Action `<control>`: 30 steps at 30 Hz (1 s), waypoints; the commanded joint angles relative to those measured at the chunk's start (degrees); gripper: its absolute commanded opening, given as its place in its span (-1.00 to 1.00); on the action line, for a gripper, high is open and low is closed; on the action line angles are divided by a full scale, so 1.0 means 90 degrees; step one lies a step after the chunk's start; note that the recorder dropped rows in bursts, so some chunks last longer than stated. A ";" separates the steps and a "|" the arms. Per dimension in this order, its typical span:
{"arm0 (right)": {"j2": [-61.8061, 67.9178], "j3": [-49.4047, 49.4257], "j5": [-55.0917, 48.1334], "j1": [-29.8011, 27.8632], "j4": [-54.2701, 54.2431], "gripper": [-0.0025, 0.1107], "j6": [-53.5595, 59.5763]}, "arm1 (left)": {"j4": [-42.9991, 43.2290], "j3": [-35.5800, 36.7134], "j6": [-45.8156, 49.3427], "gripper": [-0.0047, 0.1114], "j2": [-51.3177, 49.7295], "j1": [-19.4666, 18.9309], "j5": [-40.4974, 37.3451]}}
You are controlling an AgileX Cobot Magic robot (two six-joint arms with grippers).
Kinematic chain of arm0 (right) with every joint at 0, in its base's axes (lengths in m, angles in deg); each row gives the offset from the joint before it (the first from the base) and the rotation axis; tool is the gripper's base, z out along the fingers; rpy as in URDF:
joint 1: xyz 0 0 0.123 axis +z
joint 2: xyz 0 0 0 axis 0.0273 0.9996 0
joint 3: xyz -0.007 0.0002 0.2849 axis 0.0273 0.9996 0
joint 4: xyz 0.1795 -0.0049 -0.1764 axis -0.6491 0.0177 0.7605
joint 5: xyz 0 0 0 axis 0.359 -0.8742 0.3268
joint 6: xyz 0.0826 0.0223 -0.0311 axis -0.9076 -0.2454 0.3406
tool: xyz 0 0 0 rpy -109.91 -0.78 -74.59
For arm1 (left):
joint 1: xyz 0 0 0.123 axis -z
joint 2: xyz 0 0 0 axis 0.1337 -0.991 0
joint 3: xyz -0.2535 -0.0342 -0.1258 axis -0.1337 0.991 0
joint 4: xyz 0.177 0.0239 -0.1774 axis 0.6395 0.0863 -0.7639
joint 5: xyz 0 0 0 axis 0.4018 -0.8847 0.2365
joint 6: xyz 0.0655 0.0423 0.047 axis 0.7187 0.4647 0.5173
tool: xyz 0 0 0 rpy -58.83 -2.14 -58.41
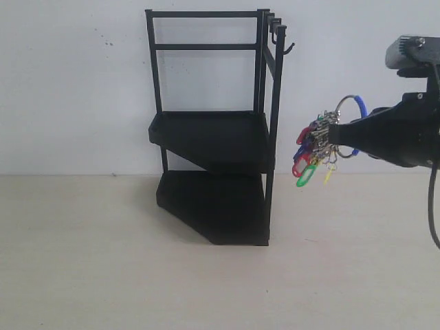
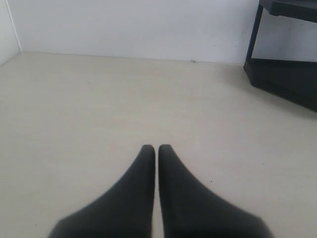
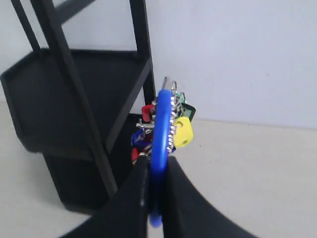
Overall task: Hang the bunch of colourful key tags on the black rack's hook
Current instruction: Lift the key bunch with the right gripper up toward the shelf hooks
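- Right gripper (image 3: 155, 161) fills the near edge of its wrist view. Its two black fingers are pressed together on the blue loop (image 3: 161, 124), which stands edge-on between them. I judge the grip sits low on the loop so that the upper arc stays free to drop over a hook.
- Left gripper (image 2: 156, 148) is close in its own view, its fingers closed to a hairline gap with nothing between them, well above the bare table (image 2: 99, 99). I judge it is parked out of the way.
- The bunch (image 1: 313, 148) has red, blue, green and yellow tags on metal rings. It hangs in the air off the front of the right gripper (image 1: 335, 134), well above the table. It is to the right of the rack and not touching it.
- The rack (image 1: 206, 137) is black with two tiers and stands on the table in front of a white wall (image 1: 69, 82).
- The hook (image 1: 284, 48) juts from the rack's top right rail with its tip turned up. It is well above the bunch and to its left. I judge I have to lift the bunch and carry it across.
- Only the exterior view shows the hook and the height gap.
- Only the right wrist view shows how the loop sits between the fingers. Of the rack (image 3: 59, 99) it shows posts and trays, not the hook.
- The left wrist view catches just the rack's (image 2: 282, 74) lower corner and shows nothing of the bunch.
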 commanded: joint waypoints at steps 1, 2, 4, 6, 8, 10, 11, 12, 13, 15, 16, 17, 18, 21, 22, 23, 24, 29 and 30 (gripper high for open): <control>-0.0171 0.0066 -0.0665 -0.0024 0.0435 -0.96 0.0620 | -0.0044 -0.0016 0.0002 -0.84 -0.0022 -0.0021 0.0075; -0.0240 0.0066 -0.0555 -0.0139 0.0225 -0.96 0.0410 | -0.0044 -0.0016 0.0002 -0.84 -0.0022 -0.0021 0.0075; -0.0376 0.0066 -0.0013 -0.0375 -0.0397 -0.96 -0.0130 | -0.0044 -0.0016 0.0002 -0.84 -0.0022 -0.0021 0.0075; -0.0394 0.0003 -0.0037 -0.0319 -0.0312 -0.96 -0.0125 | -0.0044 -0.0016 0.0002 -0.84 -0.0022 -0.0021 0.0075; -0.0394 -0.0113 -0.0902 -0.0046 0.0209 -0.96 0.0537 | -0.0044 -0.0016 0.0002 -0.84 -0.0022 -0.0021 0.0075; -0.0382 -0.0194 -0.1611 0.0032 0.0544 -0.96 0.1176 | -0.0044 -0.0016 0.0002 -0.84 -0.0022 -0.0021 0.0075; -0.0382 -0.0205 -0.1579 -0.0059 0.0544 -0.96 0.1011 | -0.0044 -0.0016 0.0002 -0.84 -0.0022 -0.0021 0.0075; -0.0420 -0.0205 -0.1380 -0.0241 0.0472 -0.96 0.0535 | -0.0044 -0.0016 0.0002 -0.84 -0.0022 -0.0021 0.0075; -0.0440 -0.0205 -0.1058 -0.0430 0.0277 -0.96 -0.0083 | -0.0044 -0.0016 0.0002 -0.84 -0.0022 -0.0021 0.0075; -0.0439 -0.0205 -0.0564 -0.0525 0.0039 -0.96 -0.0791 | -0.0044 -0.0016 0.0002 -0.84 -0.0022 -0.0021 0.0075; -0.0439 -0.0223 -0.0522 -0.0405 0.0142 -0.96 -0.0640 | -0.0044 -0.0016 0.0002 -0.84 -0.0022 -0.0021 0.0075; -0.0439 -0.0244 -0.0689 -0.0215 0.0400 -0.96 -0.0199 | -0.0044 -0.0016 0.0002 -0.84 -0.0022 -0.0021 0.0075; -0.0439 -0.0247 -0.0888 -0.0003 0.0608 -0.96 0.0262 | -0.0044 -0.0016 0.0002 -0.84 -0.0022 -0.0021 0.0075; -0.0439 -0.0247 -0.1221 0.0089 0.0703 -0.96 0.0754 | -0.0044 -0.0016 0.0002 -0.84 -0.0022 -0.0021 0.0075; -0.0439 -0.0247 -0.1021 -0.0021 0.0500 -0.96 0.0196 | -0.0044 -0.0016 0.0002 -0.84 -0.0022 -0.0021 0.0075; -0.0439 -0.0247 -0.0789 -0.0090 0.0246 -0.96 -0.0437 | -0.0044 -0.0016 0.0002 -0.84 -0.0022 -0.0021 0.0075; -0.0439 -0.0247 -0.0658 -0.0073 0.0162 -0.96 -0.0783 | -0.0044 -0.0016 0.0002 -0.84 -0.0022 -0.0021 0.0075; -0.0427 -0.0264 -0.0611 0.0370 0.0892 -0.96 0.0714 | -0.0044 -0.0016 0.0002 -0.84 -0.0022 -0.0021 0.0075; -0.0427 -0.0297 -0.0460 0.0242 0.0645 -0.96 0.0471 | -0.0044 -0.0016 0.0002 -0.84 -0.0022 -0.0021 0.0075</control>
